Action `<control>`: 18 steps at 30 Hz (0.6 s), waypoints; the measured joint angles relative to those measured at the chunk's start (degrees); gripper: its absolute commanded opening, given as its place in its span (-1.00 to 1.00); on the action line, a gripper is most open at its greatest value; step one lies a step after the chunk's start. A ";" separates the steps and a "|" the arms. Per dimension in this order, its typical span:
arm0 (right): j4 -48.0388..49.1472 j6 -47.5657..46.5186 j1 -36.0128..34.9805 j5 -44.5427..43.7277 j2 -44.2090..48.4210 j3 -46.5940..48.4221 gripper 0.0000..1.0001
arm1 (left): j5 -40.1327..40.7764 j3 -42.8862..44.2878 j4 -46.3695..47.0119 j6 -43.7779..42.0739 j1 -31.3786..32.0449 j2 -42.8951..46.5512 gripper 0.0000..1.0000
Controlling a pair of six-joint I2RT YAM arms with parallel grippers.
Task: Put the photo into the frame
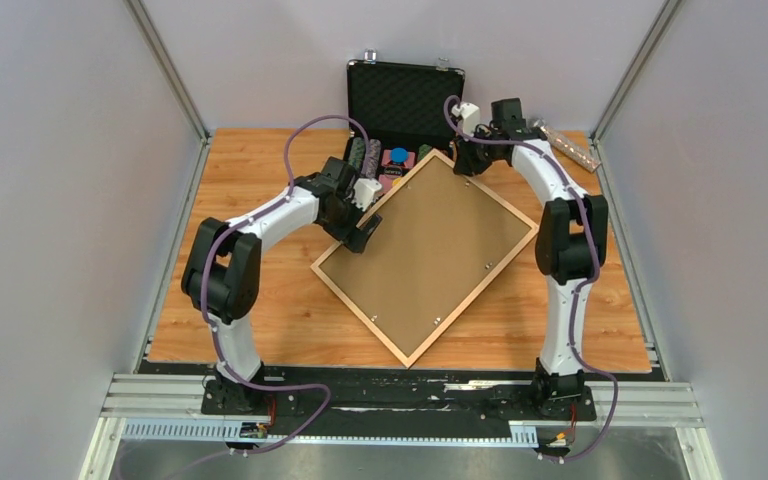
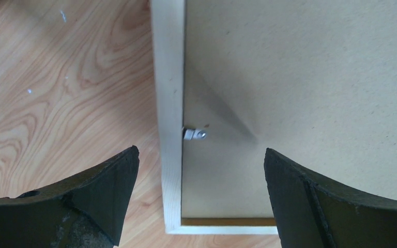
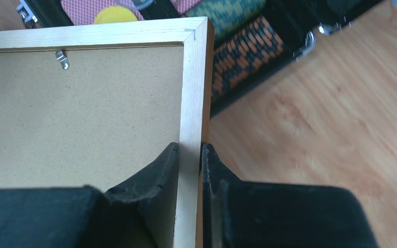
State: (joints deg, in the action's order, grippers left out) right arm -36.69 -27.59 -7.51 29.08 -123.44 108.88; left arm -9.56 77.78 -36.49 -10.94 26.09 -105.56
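The right claw (image 3: 190,155) is clamped on a rail of the frame (image 3: 193,88), near its far corner. The left claw (image 2: 200,152) hangs spread wide over another rail. The frame lies back-up on the tabletop (image 1: 260,310).

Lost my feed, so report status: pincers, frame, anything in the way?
Left pincer open over frame rail by metal clip. Right pincer shut on another rail. Frame face down, backing panel in; photo unseen. Open chip case at far corner.

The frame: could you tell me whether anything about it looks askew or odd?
Yes: the frame lies back up, turned diagonal to the table edges, and its far corner overlaps the open black case.
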 measured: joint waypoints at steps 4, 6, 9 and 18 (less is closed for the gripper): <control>-1.18 -1.40 -1.16 1.66 -4.90 6.75 -1.00 | -0.72 1.16 0.20 -0.13 -0.07 -1.51 0.89; -1.66 -1.97 -1.57 2.40 -6.08 8.70 -1.00 | -0.90 1.99 0.28 -0.22 -0.24 -2.12 0.86; -2.29 -2.73 -2.47 3.54 -7.72 11.43 -1.00 | -1.22 3.85 0.44 -0.33 -0.68 -3.48 0.81; -2.19 -3.58 -5.55 4.42 -13.09 18.45 -0.95 | -2.97 5.20 1.07 0.50 -3.02 -5.16 0.45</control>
State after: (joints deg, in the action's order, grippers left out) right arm -38.87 -31.18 -13.06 33.50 -136.53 127.33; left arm -12.53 82.98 -35.42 -10.44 23.07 -110.72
